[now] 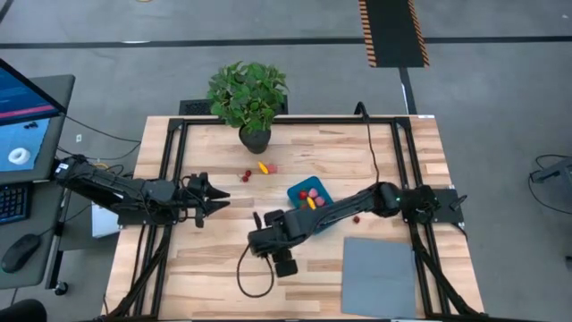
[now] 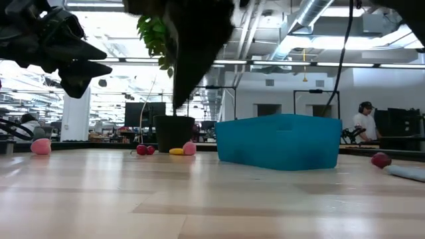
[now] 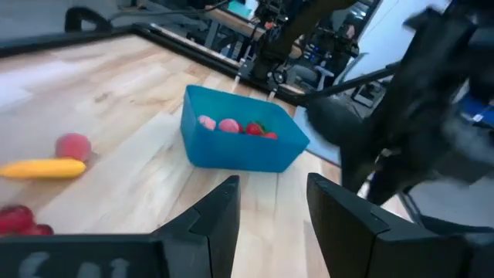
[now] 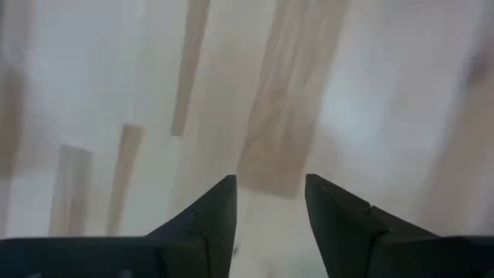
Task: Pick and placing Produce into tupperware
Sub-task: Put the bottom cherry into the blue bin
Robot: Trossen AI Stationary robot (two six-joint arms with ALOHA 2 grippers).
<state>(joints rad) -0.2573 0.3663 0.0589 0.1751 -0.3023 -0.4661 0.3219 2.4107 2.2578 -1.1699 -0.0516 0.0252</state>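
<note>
- High view: your tupperware [image 1: 315,190] sits just right of the worktop [image 1: 223,277] centre, with produce [image 1: 310,199] inside; loose pieces lie toward 10 o'clock.
- Left wrist view: your left gripper [image 3: 272,202] has its fingers apart, empty.
- Right wrist view: your right gripper [image 4: 270,199] has its fingers apart over bare wood.

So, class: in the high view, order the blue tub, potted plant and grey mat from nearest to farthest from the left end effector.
1. Potted plant, at the table's far edge.
2. Blue tub, mid-table.
3. Grey mat, near right corner.
Measured from the left end effector.
</note>
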